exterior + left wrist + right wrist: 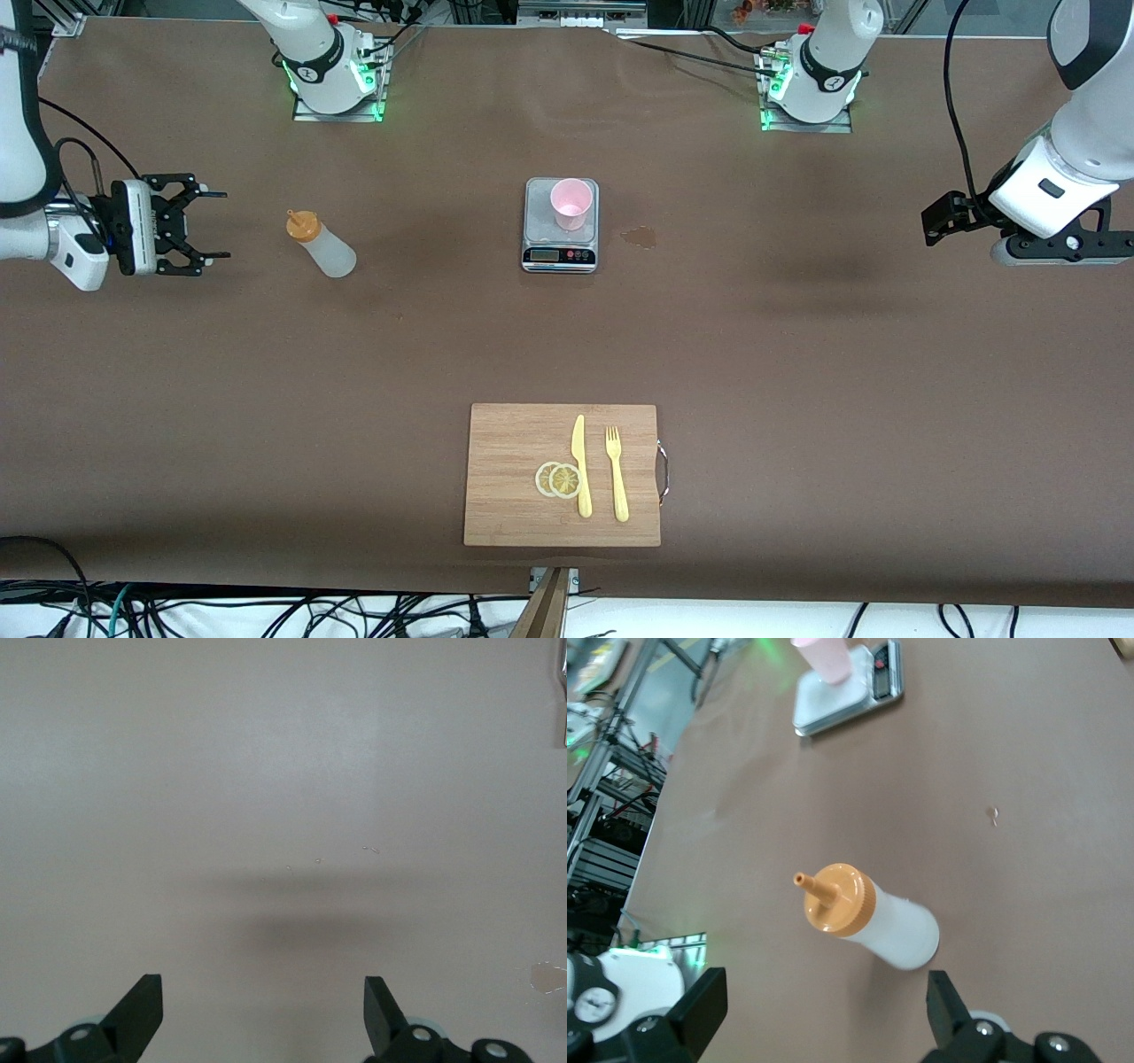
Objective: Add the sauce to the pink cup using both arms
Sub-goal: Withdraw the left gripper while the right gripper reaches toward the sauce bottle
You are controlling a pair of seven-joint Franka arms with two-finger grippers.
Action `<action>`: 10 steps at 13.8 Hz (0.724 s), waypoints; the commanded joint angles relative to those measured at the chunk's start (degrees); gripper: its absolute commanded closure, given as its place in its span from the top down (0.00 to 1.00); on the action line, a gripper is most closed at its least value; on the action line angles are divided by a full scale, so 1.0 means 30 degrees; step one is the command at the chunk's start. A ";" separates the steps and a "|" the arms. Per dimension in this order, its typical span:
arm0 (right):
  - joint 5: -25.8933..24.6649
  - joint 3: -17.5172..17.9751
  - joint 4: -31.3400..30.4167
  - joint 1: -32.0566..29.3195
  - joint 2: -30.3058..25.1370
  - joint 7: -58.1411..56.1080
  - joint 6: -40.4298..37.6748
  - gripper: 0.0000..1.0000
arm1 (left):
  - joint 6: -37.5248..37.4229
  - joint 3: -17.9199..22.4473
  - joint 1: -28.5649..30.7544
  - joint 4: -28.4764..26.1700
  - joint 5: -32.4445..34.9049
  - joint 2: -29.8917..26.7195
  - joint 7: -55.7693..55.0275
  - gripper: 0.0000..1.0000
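The sauce bottle [321,244], whitish with an orange nozzle cap, stands on the brown table toward the right arm's end. It also shows in the right wrist view [877,921]. The pink cup [570,204] stands upright on a small grey kitchen scale [560,255] at mid-table, and its lower part shows in the right wrist view [824,656]. My right gripper [221,225] is open and empty, level with the bottle and a short way from it, its fingers pointing at it [824,1010]. My left gripper [939,217] is open and empty [261,1010] over bare table at the left arm's end.
A wooden cutting board [514,523] lies nearer to the front camera, with a yellow knife [580,465], a yellow fork [617,474] and two lemon slices [558,479] on it. A small wet stain [640,236] sits beside the scale.
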 commanded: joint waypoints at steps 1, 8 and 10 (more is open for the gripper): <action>0.1490 -0.0064 0.0018 -0.0832 0.1799 -0.4338 -0.0242 1.00 | -0.0425 -0.2278 0.2687 0.0680 -0.0414 0.0329 0.0215 1.00; 0.3629 -0.0065 0.0018 -0.2153 0.5755 -1.2309 -0.0566 1.00 | -0.0396 -0.3350 0.2884 0.1381 -0.0655 0.0476 -0.0078 1.00; 0.4973 -0.0065 -0.0127 -0.2153 0.7307 -1.3923 -0.0566 1.00 | -0.0367 -0.2913 0.2444 0.1500 -0.0712 0.0622 -0.0020 1.00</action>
